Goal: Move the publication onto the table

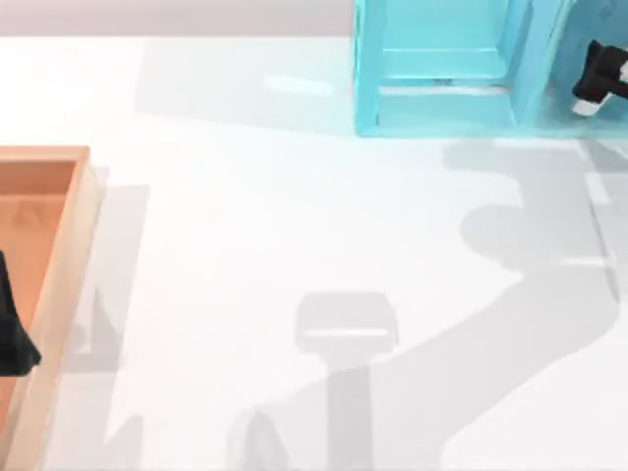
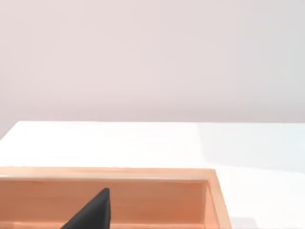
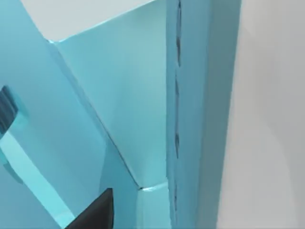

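Publication, as far as the top view lets me judge, is not in plain sight; the teal slab with a pale edge strip is part of the cyan shelf unit at the table's 1 o'clock corner, and no book shows on the white surface. The right gripper sits inside the shelf's right-hand bay, with an inner wall toward 9 o'clock from it. I cannot tell whether this gripper is parted or closed. In the right wrist view the shelf's cyan panels are very near. The left gripper hangs over the wooden tray at the table's 9 o'clock edge, well apart from the shelf, and its state cannot be told either. The right arm is clearly nearer to the shelf.
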`<state>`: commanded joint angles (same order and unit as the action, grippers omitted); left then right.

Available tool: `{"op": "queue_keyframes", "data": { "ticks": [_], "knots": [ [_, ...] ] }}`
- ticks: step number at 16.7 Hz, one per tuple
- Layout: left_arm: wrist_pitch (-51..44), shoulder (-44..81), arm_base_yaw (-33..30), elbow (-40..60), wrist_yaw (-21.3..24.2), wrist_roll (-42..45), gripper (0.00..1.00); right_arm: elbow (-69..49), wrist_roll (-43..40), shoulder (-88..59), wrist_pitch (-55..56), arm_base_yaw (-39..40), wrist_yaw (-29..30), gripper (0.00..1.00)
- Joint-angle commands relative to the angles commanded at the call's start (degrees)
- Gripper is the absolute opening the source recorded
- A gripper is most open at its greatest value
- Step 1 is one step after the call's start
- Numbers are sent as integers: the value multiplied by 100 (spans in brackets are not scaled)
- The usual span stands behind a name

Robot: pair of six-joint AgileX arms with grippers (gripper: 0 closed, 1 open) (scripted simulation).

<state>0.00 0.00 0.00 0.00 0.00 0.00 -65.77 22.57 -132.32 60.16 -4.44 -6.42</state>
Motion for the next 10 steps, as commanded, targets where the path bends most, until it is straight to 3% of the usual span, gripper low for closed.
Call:
{"op": "queue_keyframes", "data": {
  "ticks": [8,10],
  "knots": [
    [0,0,0,0,0,0,100,-647,0,-336,-324,43,48,100],
    [0,0,0,0,0,0,100,-647,0,-336,-324,43,48,85]
  ]
}}
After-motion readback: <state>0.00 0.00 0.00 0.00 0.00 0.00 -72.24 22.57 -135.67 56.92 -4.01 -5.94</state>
